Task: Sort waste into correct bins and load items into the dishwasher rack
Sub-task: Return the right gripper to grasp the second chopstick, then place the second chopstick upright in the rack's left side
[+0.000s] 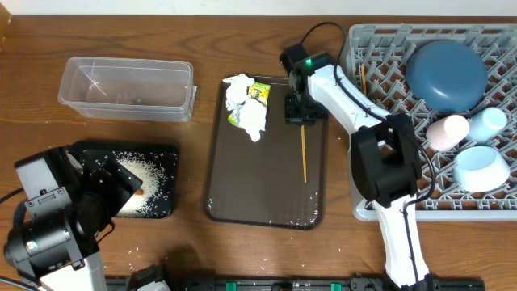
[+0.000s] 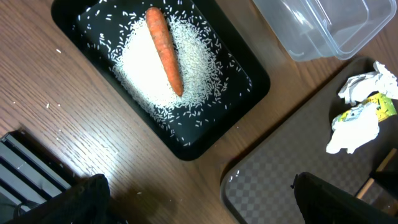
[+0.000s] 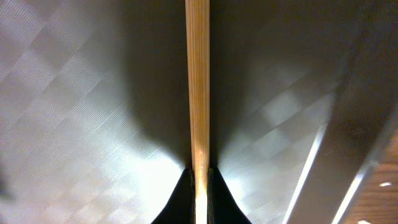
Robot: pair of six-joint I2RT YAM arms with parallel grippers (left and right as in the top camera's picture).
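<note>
My right gripper is shut on a wooden chopstick over the brown serving tray. Another chopstick stands in the grey dishwasher rack. The rack holds the dark-blue plate, whitish-pink cup, light-blue cup and light-blue bowl. Crumpled napkins and a green-yellow wrapper lie on the serving tray. The black tray holds rice and the carrot. My left gripper is open and empty beside it. The clear container is empty.
Loose rice grains are scattered on the wooden table around the black tray. The left arm's base covers the front left corner. The serving tray's edge lies to the right of the left gripper.
</note>
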